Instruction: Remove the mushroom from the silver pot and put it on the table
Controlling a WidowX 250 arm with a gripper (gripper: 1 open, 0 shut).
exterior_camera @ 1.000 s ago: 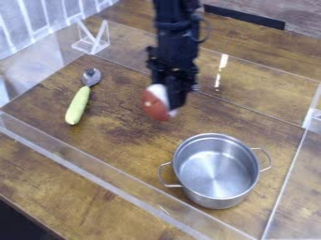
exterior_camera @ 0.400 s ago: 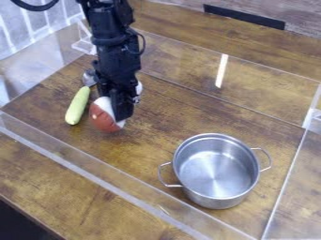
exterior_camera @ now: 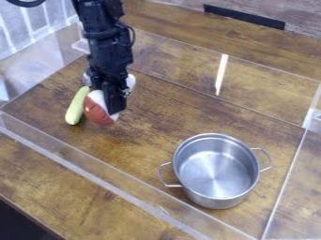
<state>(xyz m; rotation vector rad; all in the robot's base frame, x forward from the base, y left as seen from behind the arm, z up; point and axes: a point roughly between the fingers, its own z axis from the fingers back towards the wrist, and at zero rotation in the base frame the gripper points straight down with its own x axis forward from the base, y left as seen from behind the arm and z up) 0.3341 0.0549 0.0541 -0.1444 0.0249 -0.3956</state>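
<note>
Steel: one silver pot [exterior_camera: 220, 170] — one mushroom [exterior_camera: 100, 113], seemingly gripped.

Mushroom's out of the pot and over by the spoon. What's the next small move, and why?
Probably open the fingers and let go. The gripper holds the mushroom low at the table, beside the spoon, and the silver pot is empty. Whether the mushroom touches the wood is unclear, so ease down first.

Spoon [exterior_camera: 78, 105] crowds claw [exterior_camera: 107, 111]; silver pot [exterior_camera: 219, 169] well apart.

The arm [exterior_camera: 103, 37] is black and blocky, stacked in segments, ending in a narrow black gripper [exterior_camera: 109, 101] with pale patches
</note>
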